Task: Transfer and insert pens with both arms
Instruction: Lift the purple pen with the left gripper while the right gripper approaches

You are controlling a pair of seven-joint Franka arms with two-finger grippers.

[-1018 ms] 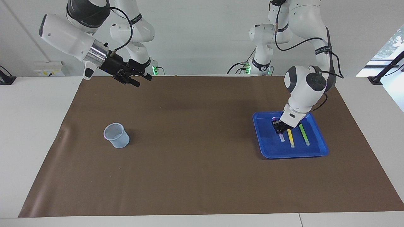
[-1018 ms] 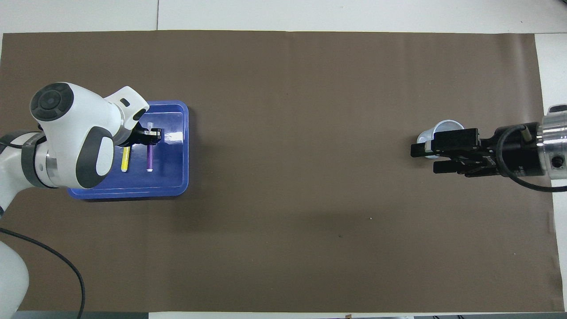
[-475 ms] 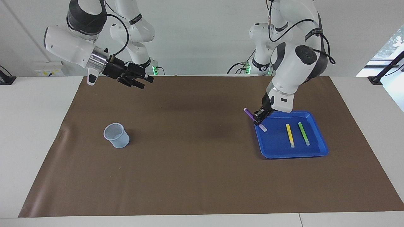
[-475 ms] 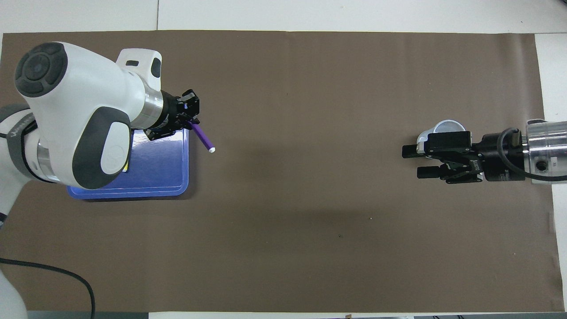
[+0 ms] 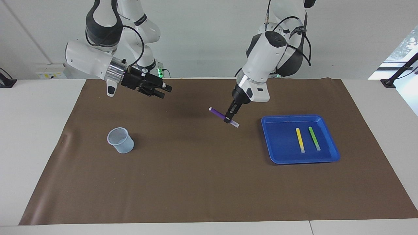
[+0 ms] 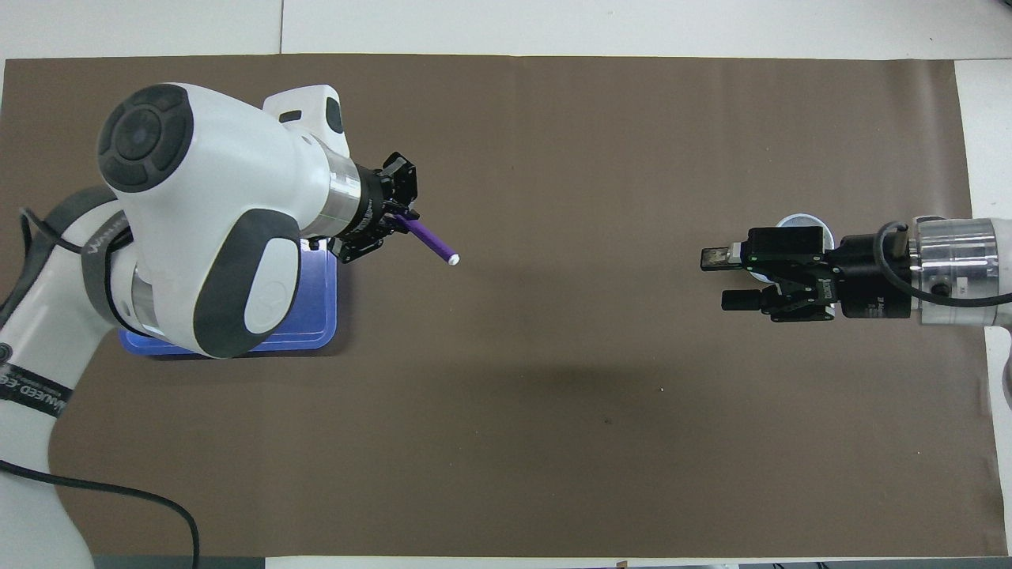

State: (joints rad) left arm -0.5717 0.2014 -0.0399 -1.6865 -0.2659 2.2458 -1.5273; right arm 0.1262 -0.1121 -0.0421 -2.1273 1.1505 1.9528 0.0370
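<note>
Facing view shows three slim, round pens: a yellow pen (image 5: 300,140) and a light green pen (image 5: 314,138) lie side by side in the glossy blue plastic tray (image 5: 277,153) with rounded corners, toward the left arm's end of the table, while the left gripper (image 5: 228,119) pinches the purple pen (image 5: 222,116), tilted, in the air over the matte brown mat (image 5: 209,182) beside the tray. One translucent ribbed cup (image 5: 120,140) stands toward the right arm's end. The right gripper (image 5: 161,90), fingers spread and holding nothing, hangs over the mat. Overhead view hides both tray pens under the left arm's white shell, and the right gripper there covers most of the cup.
</note>
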